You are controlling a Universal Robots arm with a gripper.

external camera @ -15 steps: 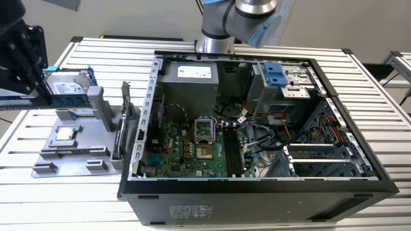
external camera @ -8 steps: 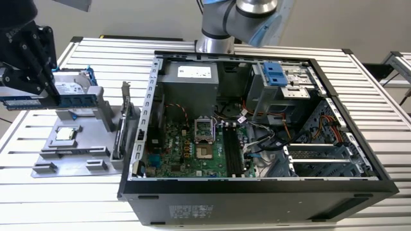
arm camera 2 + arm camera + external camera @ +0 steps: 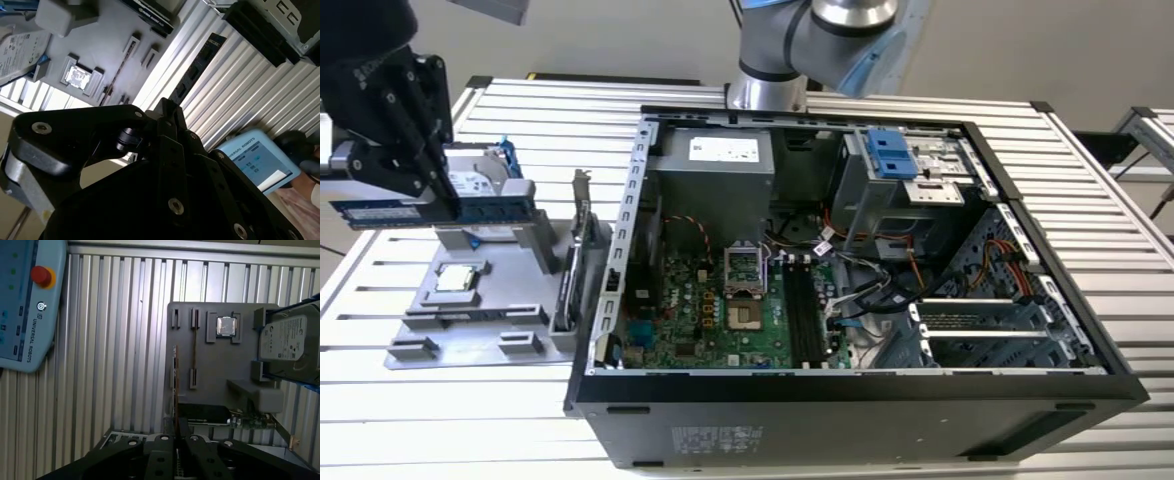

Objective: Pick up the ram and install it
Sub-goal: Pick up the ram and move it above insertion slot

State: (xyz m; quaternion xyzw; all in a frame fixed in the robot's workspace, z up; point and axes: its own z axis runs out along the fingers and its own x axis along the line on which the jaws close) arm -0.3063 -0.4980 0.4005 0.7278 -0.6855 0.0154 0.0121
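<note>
Black fingers of your gripper [image 3: 176,452] are pinching the ram [image 3: 380,214], holding it over the grey tray [image 3: 507,285] at the exterior view's left, beside the open computer case [image 3: 854,400].

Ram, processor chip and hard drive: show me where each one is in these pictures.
ram [image 3: 374,213], exterior view, on the pale label near one end.
processor chip [image 3: 226,325], first wrist view, on the middle of its metal lid.
hard drive [image 3: 286,342], first wrist view, on its labelled top face.
</note>
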